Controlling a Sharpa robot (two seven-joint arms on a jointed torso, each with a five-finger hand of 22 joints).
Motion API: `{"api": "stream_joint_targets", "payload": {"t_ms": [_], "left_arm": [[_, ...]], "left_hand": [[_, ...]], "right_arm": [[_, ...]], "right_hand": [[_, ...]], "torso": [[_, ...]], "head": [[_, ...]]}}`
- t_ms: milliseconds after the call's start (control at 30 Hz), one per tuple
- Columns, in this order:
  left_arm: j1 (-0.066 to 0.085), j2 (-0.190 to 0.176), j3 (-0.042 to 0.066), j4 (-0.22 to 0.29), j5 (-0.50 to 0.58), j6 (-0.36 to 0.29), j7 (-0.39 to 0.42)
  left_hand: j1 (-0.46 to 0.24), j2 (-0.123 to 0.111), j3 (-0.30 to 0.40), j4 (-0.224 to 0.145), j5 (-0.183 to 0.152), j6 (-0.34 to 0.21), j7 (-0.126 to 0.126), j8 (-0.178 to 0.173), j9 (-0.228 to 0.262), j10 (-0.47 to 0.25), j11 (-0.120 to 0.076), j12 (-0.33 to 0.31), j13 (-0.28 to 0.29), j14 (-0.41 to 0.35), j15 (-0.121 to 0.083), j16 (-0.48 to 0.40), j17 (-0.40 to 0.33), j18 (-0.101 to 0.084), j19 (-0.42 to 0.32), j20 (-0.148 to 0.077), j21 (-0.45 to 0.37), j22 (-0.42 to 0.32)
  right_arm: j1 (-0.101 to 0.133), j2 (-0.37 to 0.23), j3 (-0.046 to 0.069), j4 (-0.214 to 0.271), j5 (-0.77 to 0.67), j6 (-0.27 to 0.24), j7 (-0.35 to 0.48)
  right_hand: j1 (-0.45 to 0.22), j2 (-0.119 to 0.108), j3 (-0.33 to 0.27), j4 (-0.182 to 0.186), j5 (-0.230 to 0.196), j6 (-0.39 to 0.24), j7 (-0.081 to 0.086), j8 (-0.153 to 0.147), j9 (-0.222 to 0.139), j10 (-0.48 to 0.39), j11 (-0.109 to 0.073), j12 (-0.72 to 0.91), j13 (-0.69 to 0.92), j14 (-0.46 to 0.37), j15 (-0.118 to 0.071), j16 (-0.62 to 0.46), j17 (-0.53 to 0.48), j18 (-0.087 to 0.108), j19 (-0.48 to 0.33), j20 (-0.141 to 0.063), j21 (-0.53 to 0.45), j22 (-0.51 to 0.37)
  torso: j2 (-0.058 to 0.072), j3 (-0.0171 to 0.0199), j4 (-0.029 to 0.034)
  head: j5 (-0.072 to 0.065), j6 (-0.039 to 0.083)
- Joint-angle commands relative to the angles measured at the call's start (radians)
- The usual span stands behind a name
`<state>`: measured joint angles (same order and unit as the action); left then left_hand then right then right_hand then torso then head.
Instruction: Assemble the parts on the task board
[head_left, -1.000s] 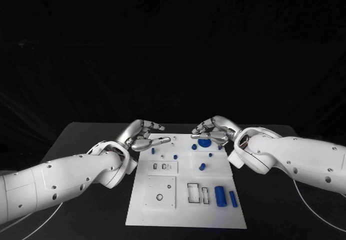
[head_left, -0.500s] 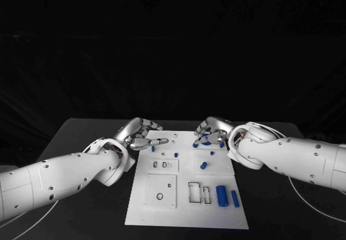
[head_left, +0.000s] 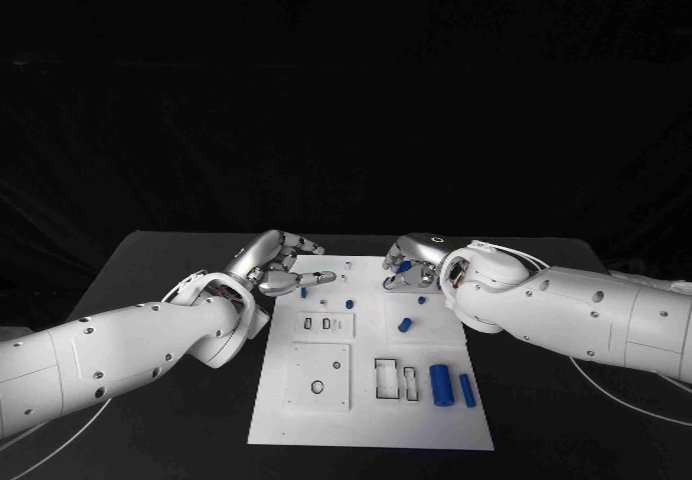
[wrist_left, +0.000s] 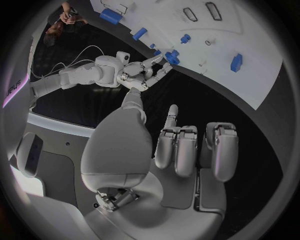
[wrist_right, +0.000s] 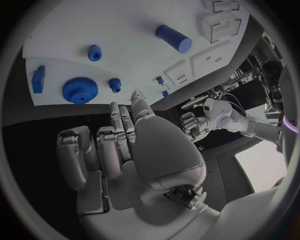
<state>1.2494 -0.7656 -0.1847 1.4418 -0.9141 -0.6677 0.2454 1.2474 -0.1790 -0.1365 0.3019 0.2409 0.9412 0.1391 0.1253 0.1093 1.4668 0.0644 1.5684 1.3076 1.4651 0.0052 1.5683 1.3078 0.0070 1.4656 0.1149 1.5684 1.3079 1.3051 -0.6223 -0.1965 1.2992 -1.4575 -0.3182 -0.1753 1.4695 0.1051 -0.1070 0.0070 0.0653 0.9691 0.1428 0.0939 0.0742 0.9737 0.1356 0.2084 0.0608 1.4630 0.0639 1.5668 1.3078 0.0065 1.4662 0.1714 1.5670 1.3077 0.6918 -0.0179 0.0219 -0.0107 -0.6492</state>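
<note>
Right wrist view: gear (wrist_right: 80, 90) beyond fingers (wrist_right: 117, 131).

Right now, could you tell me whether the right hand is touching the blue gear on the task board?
Apart. The right wrist view shows the right hand open with its fingertips over the task board's far edge, and the blue gear lying untouched beyond them.

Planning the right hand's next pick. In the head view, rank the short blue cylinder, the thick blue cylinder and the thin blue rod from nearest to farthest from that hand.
1. Short blue cylinder, mid-board, nearest the right hand.
2. Thick blue cylinder and thin blue rod, side by side near the board's front edge: too close to call.
</note>
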Motion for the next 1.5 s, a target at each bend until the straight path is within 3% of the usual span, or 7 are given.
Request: {"api": "stream_joint_targets", "payload": {"t_ms": [33,167,667,800,967,1233,1500], "left_arm": [[0.003,-0.001,0.001,0.005,-0.010,-0.005,0.007],[0.003,-0.003,0.001,0.007,-0.010,-0.007,0.013],[0.003,-0.007,0.002,0.013,-0.010,-0.004,0.024],[0.003,-0.008,0.002,0.014,-0.010,-0.005,0.027],[0.003,-0.011,0.001,0.016,-0.010,-0.006,0.027],[0.003,-0.010,0.002,0.017,-0.010,-0.009,0.026],[0.003,-0.012,0.002,0.016,-0.010,-0.009,0.024]], "left_hand": [[0.001,0.007,0.003,-0.002,0.001,-0.004,0.001,-0.007,-0.002,0.104,0.009,0.002,0.263,0.106,0.007,0.003,0.263,-0.007,0.105,0.009,0.002,0.263],[-0.001,0.009,0.004,-0.002,0.000,-0.004,0.002,-0.008,-0.002,0.104,0.009,0.002,0.263,0.106,0.008,0.003,0.263,-0.007,0.105,0.010,0.002,0.263],[-0.021,0.016,0.007,-0.002,-0.003,-0.005,0.003,-0.015,-0.004,0.104,0.011,0.002,0.263,0.106,0.010,0.003,0.263,-0.007,0.105,0.012,0.002,0.263],[-0.027,0.016,0.007,-0.002,-0.003,-0.004,0.003,-0.016,-0.004,0.104,0.011,0.002,0.263,0.106,0.010,0.003,0.263,-0.007,0.105,0.013,0.002,0.263],[-0.030,0.019,0.009,-0.003,-0.003,-0.004,0.004,-0.016,-0.004,0.104,0.011,0.002,0.263,0.106,0.011,0.003,0.263,-0.007,0.105,0.013,0.002,0.263],[-0.033,0.027,0.014,-0.003,-0.004,-0.002,0.004,-0.018,-0.004,0.104,0.012,0.002,0.263,0.106,0.011,0.003,0.263,-0.007,0.105,0.014,0.002,0.263],[-0.034,0.030,0.017,-0.003,-0.005,0.000,0.004,-0.018,-0.004,0.104,0.012,0.002,0.263,0.106,0.011,0.003,0.263,-0.007,0.105,0.014,0.002,0.263]], "right_arm": [[-0.004,0.005,0.001,-0.008,-0.076,0.048,-0.065],[-0.007,0.012,0.002,-0.017,-0.076,0.057,-0.077],[-0.021,0.053,0.002,-0.067,-0.072,0.071,-0.086],[-0.032,0.074,0.002,-0.094,-0.071,0.072,-0.091],[-0.041,0.090,0.003,-0.111,-0.069,0.075,-0.092],[-0.045,0.097,0.003,-0.117,-0.068,0.081,-0.095],[-0.046,0.099,0.003,-0.114,-0.076,0.100,-0.116]], "right_hand": [[0.010,0.003,0.007,0.000,-0.008,-0.001,-0.001,-0.004,-0.002,0.008,0.002,-0.008,0.000,0.108,0.005,0.004,0.263,-0.007,0.105,0.007,0.004,0.263],[0.010,0.005,0.010,0.000,-0.010,0.003,-0.001,-0.006,-0.002,0.008,0.003,-0.015,0.000,0.108,0.006,0.004,0.263,-0.007,0.105,0.008,0.004,0.263],[0.004,0.015,0.021,0.007,-0.015,0.001,-0.003,-0.020,-0.005,0.007,0.008,-0.041,0.000,0.108,0.011,0.004,0.263,-0.007,0.105,0.012,0.004,0.263],[0.006,0.019,0.025,0.007,-0.014,0.000,-0.004,-0.023,-0.006,0.009,0.009,-0.044,0.001,0.108,0.011,0.004,0.263,-0.007,0.105,0.013,0.004,0.263],[0.007,0.024,0.030,0.008,-0.014,-0.001,-0.004,-0.026,-0.006,0.018,0.008,-0.047,0.001,0.108,0.011,0.004,0.263,-0.007,0.105,0.013,0.004,0.263],[0.016,0.033,0.045,0.007,-0.014,0.006,-0.007,-0.027,-0.005,0.049,-0.002,-0.052,0.001,0.108,0.004,0.004,0.263,-0.007,0.105,0.010,0.004,0.263],[0.046,0.050,0.080,-0.001,-0.013,0.028,-0.011,-0.025,-0.003,0.096,-0.028,-0.071,-0.001,0.108,-0.017,0.004,0.263,-0.007,0.105,-0.009,0.004,0.263]], "torso": [[-0.002,-0.0008,0.0007],[-0.003,-0.0024,0.0012],[-0.005,0.0006,-0.0005],[-0.004,0.0006,0.0033],[-0.004,0.0002,0.0017],[-0.006,-0.0002,0.0013],[-0.007,-0.0001,0.0017]], "head": [[0.000,-0.006],[-0.002,-0.011],[0.001,-0.024],[0.002,-0.021],[0.004,-0.022],[0.004,-0.025],[0.001,-0.026]]}}
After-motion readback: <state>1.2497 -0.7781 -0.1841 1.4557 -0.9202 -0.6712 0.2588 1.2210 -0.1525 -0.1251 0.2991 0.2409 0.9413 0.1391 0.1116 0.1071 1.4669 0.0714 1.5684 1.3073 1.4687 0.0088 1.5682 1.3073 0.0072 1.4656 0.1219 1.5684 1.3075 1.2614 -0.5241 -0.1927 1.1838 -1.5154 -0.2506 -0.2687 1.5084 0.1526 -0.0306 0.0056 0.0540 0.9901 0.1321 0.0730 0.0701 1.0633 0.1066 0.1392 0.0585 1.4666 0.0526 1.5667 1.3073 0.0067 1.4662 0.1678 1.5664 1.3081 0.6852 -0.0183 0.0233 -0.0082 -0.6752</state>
